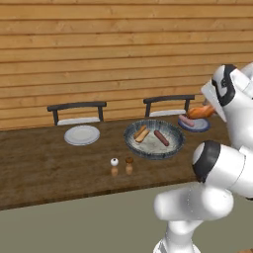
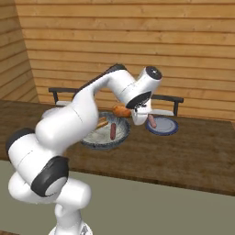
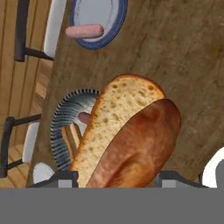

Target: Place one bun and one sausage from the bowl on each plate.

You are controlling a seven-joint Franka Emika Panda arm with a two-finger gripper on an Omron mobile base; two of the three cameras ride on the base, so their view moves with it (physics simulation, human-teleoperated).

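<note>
One sausage (image 1: pixel 186 120) lies on the blue plate (image 1: pixel 200 126); my end effector (image 3: pixel 116 177) grips a bun (image 3: pixel 127 140), seemingly bound there. White plate (image 1: pixel 82 135) is bare; bowl (image 1: pixel 148 148) holds more.

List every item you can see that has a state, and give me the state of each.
gripper: shut on the bun, carrying it above the table
bun: held, off the table
bowl: holds one bun and one sausage
blue-rimmed plate: holds one sausage
white plate: nothing on it
two chairs: pushed in at the table's far side
</note>
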